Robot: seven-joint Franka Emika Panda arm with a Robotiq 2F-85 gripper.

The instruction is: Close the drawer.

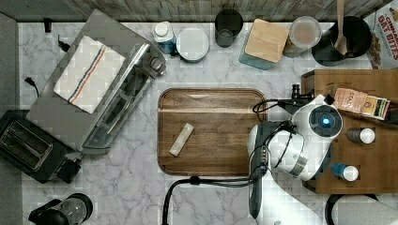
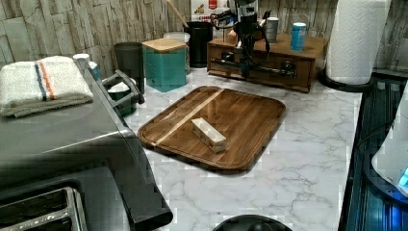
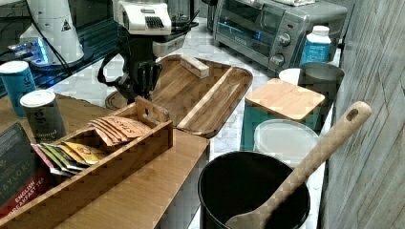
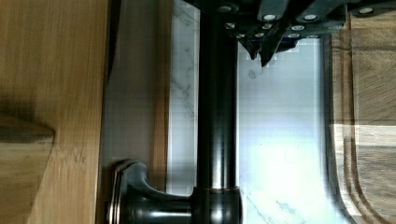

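The single drawer [image 2: 269, 79], at the tray's [image 1: 220, 108] 3 o'clock in the top view, looks rigid, light and easy-sliding, best pushed on its flat wooden front beside its one dark bar handle [image 4: 217, 116], where the one gripper [image 4: 261, 53] sits closed and empty.

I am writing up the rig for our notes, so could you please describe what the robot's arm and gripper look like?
The arm has rounded white shells with dark joints and a round blue light on one joint cap. Black cables loop along it. The gripper is dark, below a white wrist block with a black vented patch; the wrist view shows small silver screws on its underside.
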